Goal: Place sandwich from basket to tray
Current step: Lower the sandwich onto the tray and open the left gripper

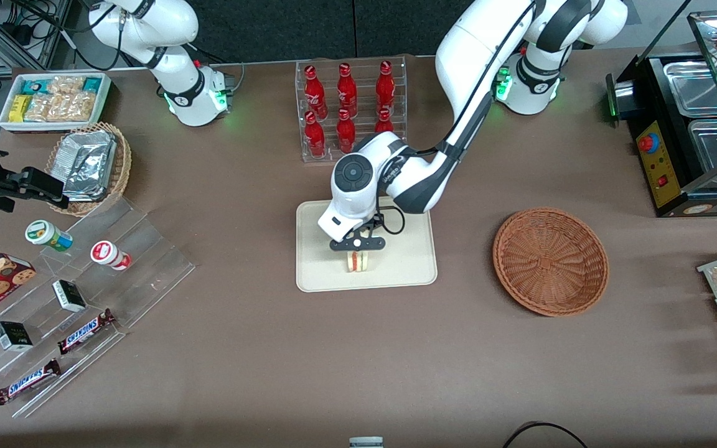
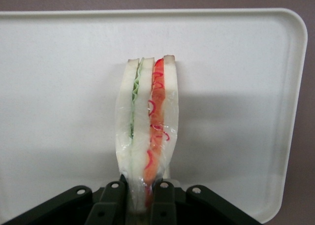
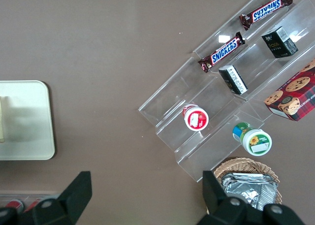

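My gripper (image 1: 357, 247) hangs over the smooth cream tray (image 1: 408, 261), jaws pinched on the film-wrapped triangular sandwich (image 1: 358, 261), which stands on edge near the tray's front rim. The round woven wicker basket (image 1: 550, 261) sits toward the worktop's working-arm end.

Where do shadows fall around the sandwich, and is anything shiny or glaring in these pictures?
Left wrist view: the sandwich, pinched by the gripper, casts a soft grey shadow on the tray, and its clear wrap glints. Front view: the foil packets glare silver, and the basket shadows the table.
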{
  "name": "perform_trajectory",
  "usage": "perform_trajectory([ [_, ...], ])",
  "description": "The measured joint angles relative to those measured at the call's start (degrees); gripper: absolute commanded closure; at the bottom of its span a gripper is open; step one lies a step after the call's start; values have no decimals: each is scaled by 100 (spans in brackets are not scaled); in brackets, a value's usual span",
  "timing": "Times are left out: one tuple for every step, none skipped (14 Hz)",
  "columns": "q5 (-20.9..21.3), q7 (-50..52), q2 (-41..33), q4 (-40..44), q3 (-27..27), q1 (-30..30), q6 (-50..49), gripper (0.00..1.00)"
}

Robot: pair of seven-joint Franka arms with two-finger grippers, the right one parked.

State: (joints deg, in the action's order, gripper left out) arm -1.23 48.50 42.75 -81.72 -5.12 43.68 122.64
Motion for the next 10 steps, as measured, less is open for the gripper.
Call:
perform_trajectory([
  [0,0,17,0,0,32,7,100],
  [0,0,37,0,0,55,27,100],
  [0,0,63,0,0,66,55,100],
  [0,0,91,0,0,69,82,100],
  [0,0,115,0,0,72,101,100],
  [0,0,129,0,0,74,115,85],
  [0,0,134,0,0,76,120,45],
  [0,1,134,0,0,76,121,0],
  [0,1,134,1,0,76,121,0],
  [0,7,134,2,0,77,121,0],
])
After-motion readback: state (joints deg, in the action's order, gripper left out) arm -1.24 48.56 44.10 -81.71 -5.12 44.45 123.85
